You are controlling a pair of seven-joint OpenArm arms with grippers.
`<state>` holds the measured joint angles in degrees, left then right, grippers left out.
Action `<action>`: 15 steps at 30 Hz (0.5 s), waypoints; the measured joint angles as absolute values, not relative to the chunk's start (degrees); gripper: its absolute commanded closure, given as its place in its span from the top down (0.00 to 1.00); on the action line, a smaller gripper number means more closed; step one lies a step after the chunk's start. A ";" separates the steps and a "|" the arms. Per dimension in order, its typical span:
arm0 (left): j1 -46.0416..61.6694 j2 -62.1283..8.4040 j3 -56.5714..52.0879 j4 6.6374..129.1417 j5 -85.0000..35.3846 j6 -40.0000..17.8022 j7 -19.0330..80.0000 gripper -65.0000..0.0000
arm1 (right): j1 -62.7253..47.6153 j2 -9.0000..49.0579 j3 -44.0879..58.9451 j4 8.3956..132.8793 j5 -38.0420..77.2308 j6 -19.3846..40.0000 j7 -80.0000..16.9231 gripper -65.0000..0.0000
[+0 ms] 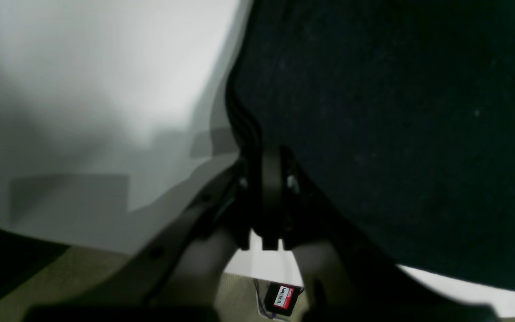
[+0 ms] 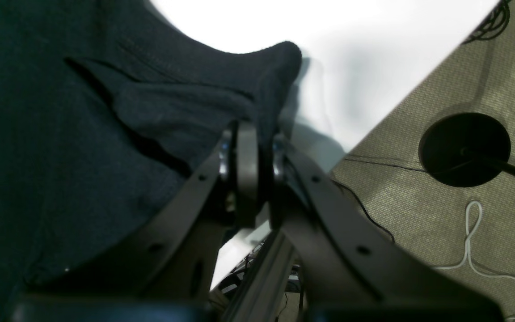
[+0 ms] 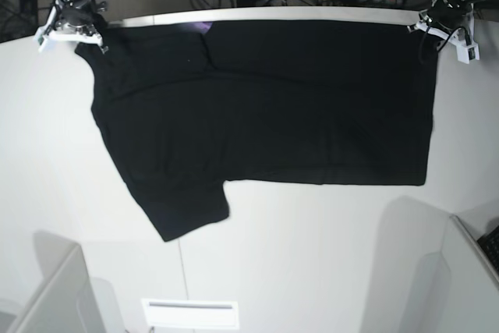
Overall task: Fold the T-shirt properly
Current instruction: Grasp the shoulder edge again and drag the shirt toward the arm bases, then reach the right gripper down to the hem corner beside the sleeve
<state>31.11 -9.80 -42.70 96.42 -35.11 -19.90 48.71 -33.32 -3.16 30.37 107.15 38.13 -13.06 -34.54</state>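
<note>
the black t-shirt (image 3: 265, 107) lies spread on the white table (image 3: 312, 255), plain side up, with its long axis running across the base view: one short sleeve sticks out toward the near edge on that view's left, and a straight edge, which looks like the hem, sits on that view's right. both grippers sit at the far edge of the table, one at each far corner of the cloth. the right gripper (image 3: 74, 23), on the base view's left, has its jaws pressed together on a bunched corner of fabric; the right wrist view shows the dark cloth pinched between the fingers and rising past them in a small peak. the left gripper (image 3: 440, 25), on the base view's right, is likewise closed on the cloth edge, which the left wrist view shows running straight into the closed jaws. so the whole shirt lies nearward of both end effectors, hanging off their grip along the far edge, and neither arm is nearer: each owns its own corner. the likely next move is to open both grippers and let go of the two far corners. a sliver of purple shows at the far edge near the collar.
</note>
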 measured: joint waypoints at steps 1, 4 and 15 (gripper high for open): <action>31.14 -9.76 -42.70 96.71 -35.14 -19.92 48.75 0.00 | -33.34 -3.16 30.37 107.15 38.13 -13.06 -34.81 0.00; 31.14 -9.85 -42.70 98.21 -34.96 -19.77 48.69 0.00 | -33.21 -3.16 30.37 107.15 37.93 -13.06 -36.73 0.00; 31.16 -6.98 -51.37 99.59 -34.59 -19.73 48.97 0.83 | -33.23 -3.14 30.44 107.26 37.69 -13.08 -37.08 0.52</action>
<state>31.16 -6.98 -51.37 99.59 -34.59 -19.73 48.97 -33.23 -3.14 30.44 107.26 37.69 -13.08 -37.08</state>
